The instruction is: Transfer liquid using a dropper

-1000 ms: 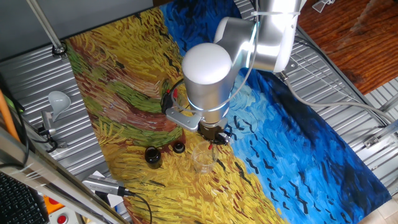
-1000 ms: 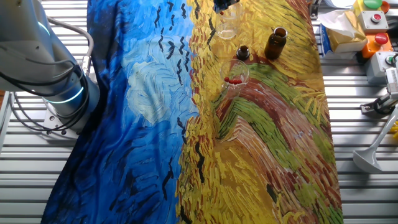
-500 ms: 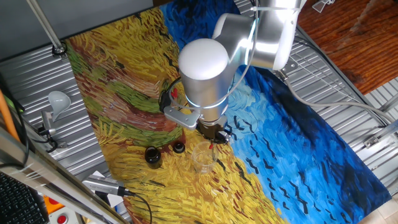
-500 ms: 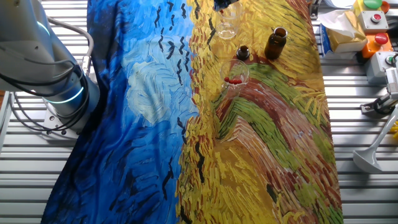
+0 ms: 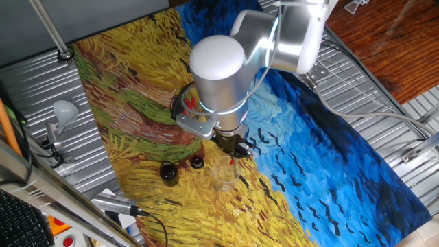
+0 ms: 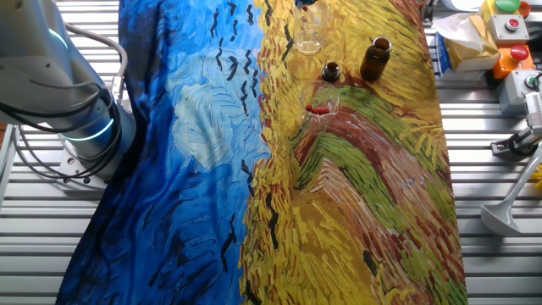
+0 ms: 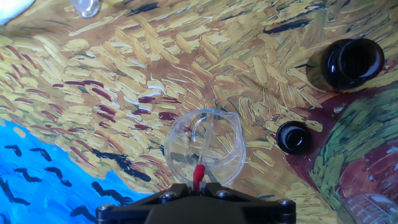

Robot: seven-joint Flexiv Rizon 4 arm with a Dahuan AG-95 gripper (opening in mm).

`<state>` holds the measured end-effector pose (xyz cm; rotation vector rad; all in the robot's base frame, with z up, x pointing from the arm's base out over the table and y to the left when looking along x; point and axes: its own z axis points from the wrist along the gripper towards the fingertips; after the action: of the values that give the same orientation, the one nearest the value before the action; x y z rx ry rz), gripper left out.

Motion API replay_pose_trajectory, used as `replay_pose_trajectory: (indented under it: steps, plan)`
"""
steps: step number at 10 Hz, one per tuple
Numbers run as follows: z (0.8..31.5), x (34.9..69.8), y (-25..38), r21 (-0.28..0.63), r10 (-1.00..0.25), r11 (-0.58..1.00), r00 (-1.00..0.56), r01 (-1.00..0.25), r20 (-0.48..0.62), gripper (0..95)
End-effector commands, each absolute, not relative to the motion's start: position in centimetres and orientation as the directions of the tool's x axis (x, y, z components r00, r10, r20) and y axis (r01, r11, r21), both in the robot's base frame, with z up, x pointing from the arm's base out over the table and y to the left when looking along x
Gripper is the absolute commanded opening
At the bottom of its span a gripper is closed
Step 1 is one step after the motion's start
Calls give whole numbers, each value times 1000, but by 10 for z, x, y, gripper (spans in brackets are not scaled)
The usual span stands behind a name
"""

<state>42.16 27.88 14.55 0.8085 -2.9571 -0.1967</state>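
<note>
From one fixed view, my gripper (image 5: 235,149) hangs over the clear beaker (image 5: 224,175); I can't tell the fingers' state here. In the other fixed view, spare droppers (image 6: 318,109) sit apart. In the hand view, I'm pinching the dropper (image 7: 198,175), tip inside the rim; drifting sideways could tip the glass or spill.

We see the dropper (image 7: 198,176), red bulb uppermost, held upright in the tool (image 7: 198,186), its thin clear tube reaching down into a clear glass beaker (image 7: 204,148).
</note>
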Motion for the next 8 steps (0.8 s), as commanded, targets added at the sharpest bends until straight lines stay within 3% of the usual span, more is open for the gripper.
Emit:
replay_pose_trajectory:
  steps: [1,8]
  plan:
    - [149,421,281,157,-510,852,-859,-500,36,0]
    - [150,421,283,170,-515,848,-857,-502,36,0]
